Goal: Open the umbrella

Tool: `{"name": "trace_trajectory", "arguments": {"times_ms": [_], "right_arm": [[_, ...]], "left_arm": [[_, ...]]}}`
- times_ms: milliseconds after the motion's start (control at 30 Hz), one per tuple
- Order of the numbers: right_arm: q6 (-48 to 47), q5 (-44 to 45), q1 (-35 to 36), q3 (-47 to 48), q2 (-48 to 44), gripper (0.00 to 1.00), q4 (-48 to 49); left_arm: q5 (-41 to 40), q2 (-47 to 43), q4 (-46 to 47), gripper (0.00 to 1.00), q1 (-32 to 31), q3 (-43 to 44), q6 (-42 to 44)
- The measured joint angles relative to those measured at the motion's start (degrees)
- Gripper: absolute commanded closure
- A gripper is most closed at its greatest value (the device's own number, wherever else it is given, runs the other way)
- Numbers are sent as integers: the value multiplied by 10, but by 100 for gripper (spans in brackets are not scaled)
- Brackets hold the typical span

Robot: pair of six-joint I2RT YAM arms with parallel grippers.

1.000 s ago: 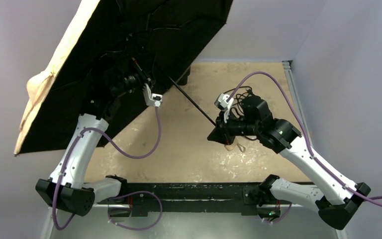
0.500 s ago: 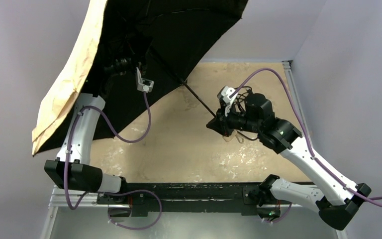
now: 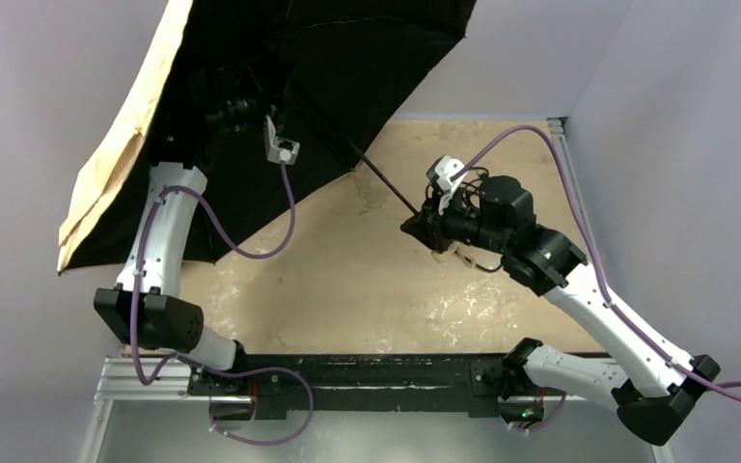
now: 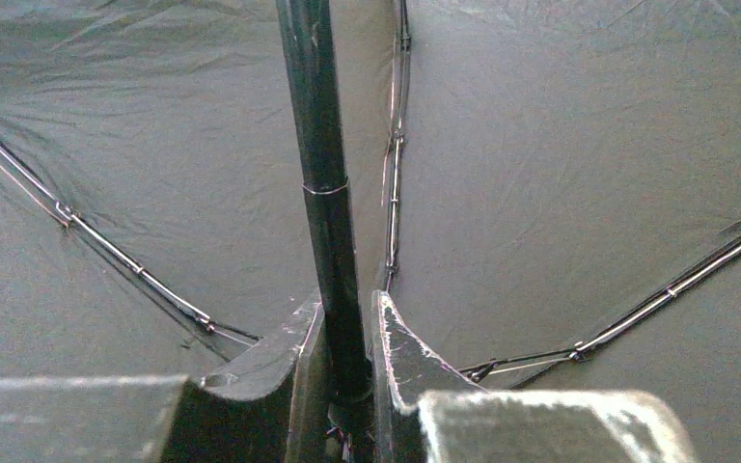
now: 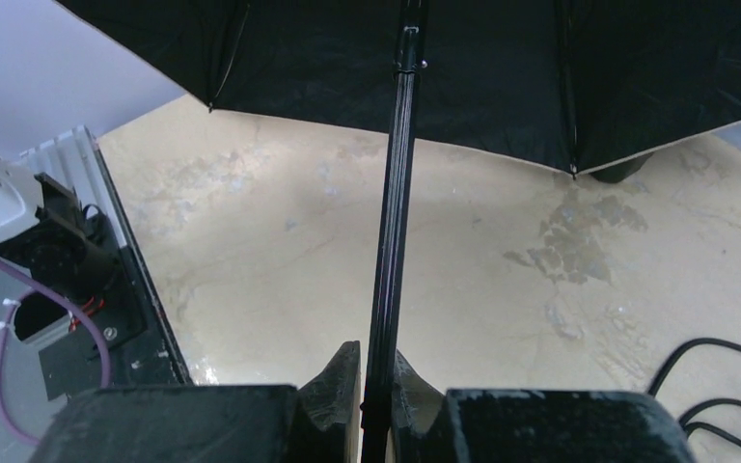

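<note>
So basically the right gripper (image 5: 376,376) pinches the shaft (image 5: 396,193) low, likely as an anchor, while the left gripper (image 4: 347,333), closed on it higher, props the umbrella (image 3: 328,58) spread over the left of the table (image 3: 347,289).

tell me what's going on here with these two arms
Both arms are holding an umbrella by its thin black shaft. The left hand is shut on the shaft up under the canopy, among the ribs; the right hand is shut on it lower down. The canopy is spread open, black lining showing, tilted over the far left of the table.
</note>
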Motion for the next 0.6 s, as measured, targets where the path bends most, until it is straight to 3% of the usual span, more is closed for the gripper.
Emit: {"name": "trace_trajectory", "arguments": {"times_ms": [67,100,167,367,400,600], "right_arm": [[-2,-2,0,0,0,100,-7],[-3,-8,0,0,1,96,-9],[-6,-26,1,2,5,77,-14],[-37,-106,17,40,25,65,-16],[-40,-114,18,43,25,58,-15],[-46,-149,24,44,25,44,-23]], "left_arm": [[-2,-27,24,100,4,-46,-9],[-5,-43,35,100,7,-70,-15],[-17,-84,52,100,12,-121,-33],[-92,-196,134,100,17,-257,-52],[-102,-207,153,100,15,-278,-52],[-169,-216,203,100,-13,-303,-56]]}}
